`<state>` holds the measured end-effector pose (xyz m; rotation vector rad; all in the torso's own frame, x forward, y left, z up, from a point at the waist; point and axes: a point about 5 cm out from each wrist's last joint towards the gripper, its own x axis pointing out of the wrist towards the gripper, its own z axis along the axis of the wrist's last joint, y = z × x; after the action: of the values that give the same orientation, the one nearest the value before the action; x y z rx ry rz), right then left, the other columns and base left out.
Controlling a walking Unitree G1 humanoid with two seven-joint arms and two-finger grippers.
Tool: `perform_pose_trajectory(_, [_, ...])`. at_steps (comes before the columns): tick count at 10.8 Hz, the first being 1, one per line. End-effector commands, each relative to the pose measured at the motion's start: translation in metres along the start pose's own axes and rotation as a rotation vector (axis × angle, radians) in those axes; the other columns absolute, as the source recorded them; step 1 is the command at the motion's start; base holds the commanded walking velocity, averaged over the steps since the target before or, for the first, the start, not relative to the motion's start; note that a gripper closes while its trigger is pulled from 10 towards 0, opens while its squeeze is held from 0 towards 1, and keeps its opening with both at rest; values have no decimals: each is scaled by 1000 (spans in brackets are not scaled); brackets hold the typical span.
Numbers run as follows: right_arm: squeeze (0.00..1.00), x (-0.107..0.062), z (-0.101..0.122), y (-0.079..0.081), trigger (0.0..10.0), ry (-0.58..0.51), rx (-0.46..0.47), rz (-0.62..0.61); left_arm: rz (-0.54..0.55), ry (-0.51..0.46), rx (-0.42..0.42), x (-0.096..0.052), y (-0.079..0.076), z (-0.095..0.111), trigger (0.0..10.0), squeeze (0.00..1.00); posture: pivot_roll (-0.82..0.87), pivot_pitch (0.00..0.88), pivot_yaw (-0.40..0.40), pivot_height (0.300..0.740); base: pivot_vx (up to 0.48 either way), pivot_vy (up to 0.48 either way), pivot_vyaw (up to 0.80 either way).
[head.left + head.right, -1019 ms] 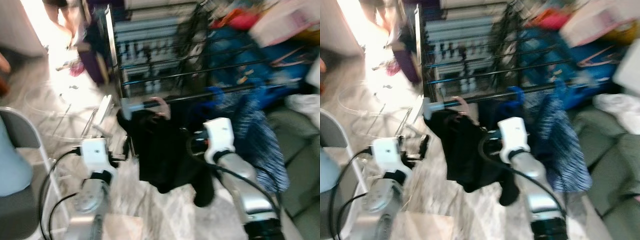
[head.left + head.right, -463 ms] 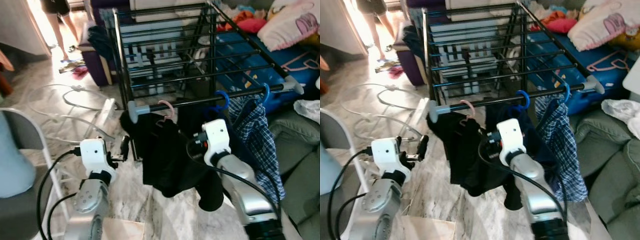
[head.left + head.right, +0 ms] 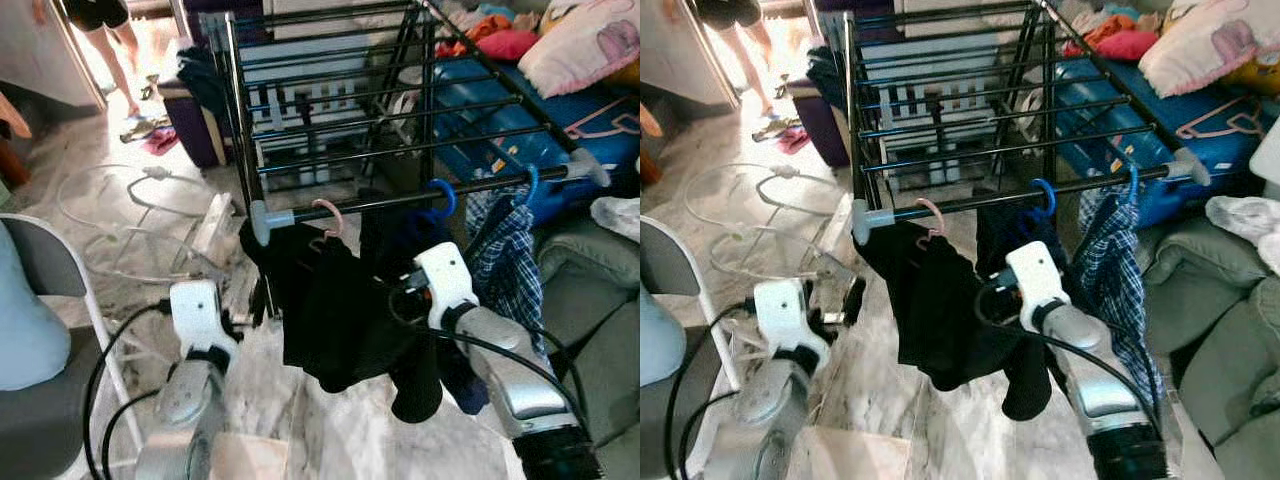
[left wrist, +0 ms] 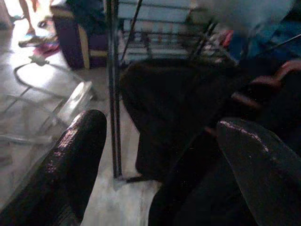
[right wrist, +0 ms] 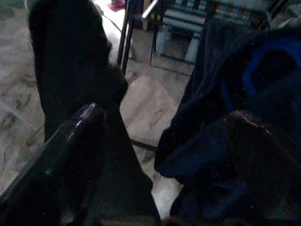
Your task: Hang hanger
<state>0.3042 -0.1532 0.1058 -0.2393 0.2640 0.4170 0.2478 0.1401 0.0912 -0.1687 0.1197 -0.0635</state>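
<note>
We judge the task essentially complete. The black drying rack [image 3: 330,110] stands on the marble floor [image 3: 330,440], and along its front rail [image 3: 420,195] three hangers are hooked. The pink hanger [image 3: 326,215], nearest the rail's left end cap, carries a black garment [image 3: 320,310] that drapes freely below the rail. Beside it to the right a blue hanger [image 3: 441,198] holds dark navy cloth, and further right a second blue hook [image 3: 531,186] holds a plaid shirt [image 3: 510,255].

Neither gripper pinches anything. Left gripper [image 4: 155,155]: fingers spread wide, nothing between them, low and left of the black garment, apart from it. Right gripper [image 5: 164,155]: fingers likewise spread, pointing between the black garment and the navy cloth; whether it brushes the fabric we cannot tell.

What remains, in our judgement: draw both arms clear without snagging the cloth.

Pink hanger: thin curved hook seated over the rail, shoulders hidden under the garment. It appears to hang roughly level.

A person's legs [image 3: 105,40] stand at the far left, well apart.
</note>
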Motion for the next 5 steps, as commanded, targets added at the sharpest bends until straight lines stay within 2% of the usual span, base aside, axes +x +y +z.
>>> perform_pose_trajectory(1, [0,2,-1,0,10000,16,3,25,-1,10,12,0,1,0,10000,0,-97,35,74,740,0,0,0])
perform_pose_trajectory(2, [0,6,5,2,10000,10,-14,102,-13,-11,10,9,-1,9,10000,0,-97,52,78,740,0,0,0])
perform_pose_trajectory(3, [0,6,7,2,10000,15,-32,157,4,-19,9,9,2,12,10000,0,-99,67,82,740,0,0,0])
perform_pose_trajectory(5, [0,7,5,-5,10000,10,-79,211,5,13,22,2,6,3,10000,0,-96,63,81,740,0,0,0])
